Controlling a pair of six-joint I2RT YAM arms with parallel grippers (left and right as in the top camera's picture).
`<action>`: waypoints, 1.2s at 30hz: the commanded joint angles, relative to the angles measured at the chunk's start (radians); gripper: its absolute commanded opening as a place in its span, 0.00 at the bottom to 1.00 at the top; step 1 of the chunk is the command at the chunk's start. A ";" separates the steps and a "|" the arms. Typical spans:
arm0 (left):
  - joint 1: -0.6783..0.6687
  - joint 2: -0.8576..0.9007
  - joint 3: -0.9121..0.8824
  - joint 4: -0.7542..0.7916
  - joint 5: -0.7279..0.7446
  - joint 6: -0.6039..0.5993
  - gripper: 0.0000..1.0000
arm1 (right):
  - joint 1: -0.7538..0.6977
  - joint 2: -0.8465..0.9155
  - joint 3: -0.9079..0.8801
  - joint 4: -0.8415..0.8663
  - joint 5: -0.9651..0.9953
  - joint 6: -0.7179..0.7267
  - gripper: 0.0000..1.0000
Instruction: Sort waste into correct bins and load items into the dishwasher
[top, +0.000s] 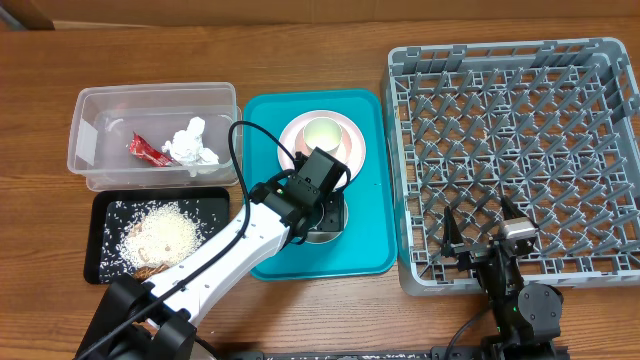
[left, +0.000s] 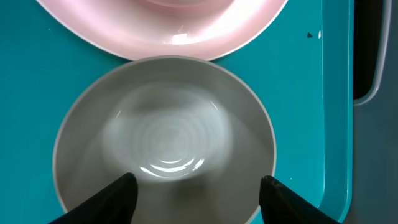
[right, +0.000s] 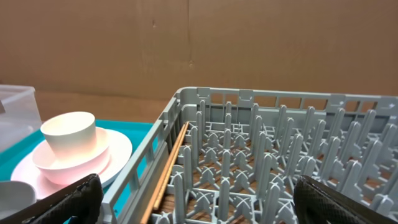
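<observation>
My left gripper (top: 322, 213) hangs open just above a grey bowl (top: 324, 236) that rests on the teal tray (top: 368, 250). In the left wrist view its fingers (left: 124, 190) stand over the bowl (left: 168, 118), one over the inside, one near the right rim, gripping nothing. Behind it a pink plate (top: 356, 152) carries a pale bowl (right: 59, 169) with a white cup (top: 325, 133) inside. The red wrapper (top: 148, 150) and tissue (top: 190, 143) lie in the clear tub (top: 150, 93). Rice (top: 160, 232) lies in the black tray (top: 105, 205). My right gripper (top: 480, 238) is open over the grey rack's (top: 500, 52) front edge.
A pair of wooden sticks (right: 171, 165) lies along the rack's left inner wall. The teal tray sits between the tub and the rack, close to both. Bare wooden table (top: 300, 40) runs along the far side.
</observation>
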 joint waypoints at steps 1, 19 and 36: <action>0.004 0.004 0.023 -0.003 0.008 0.012 0.73 | -0.003 -0.011 -0.010 0.006 0.006 0.098 1.00; 0.004 0.004 0.023 0.002 0.006 0.012 0.94 | -0.003 0.273 0.575 -0.422 0.005 0.155 1.00; 0.183 0.003 0.266 -0.167 0.042 0.029 0.79 | -0.003 1.061 1.175 -1.020 -0.570 0.158 1.00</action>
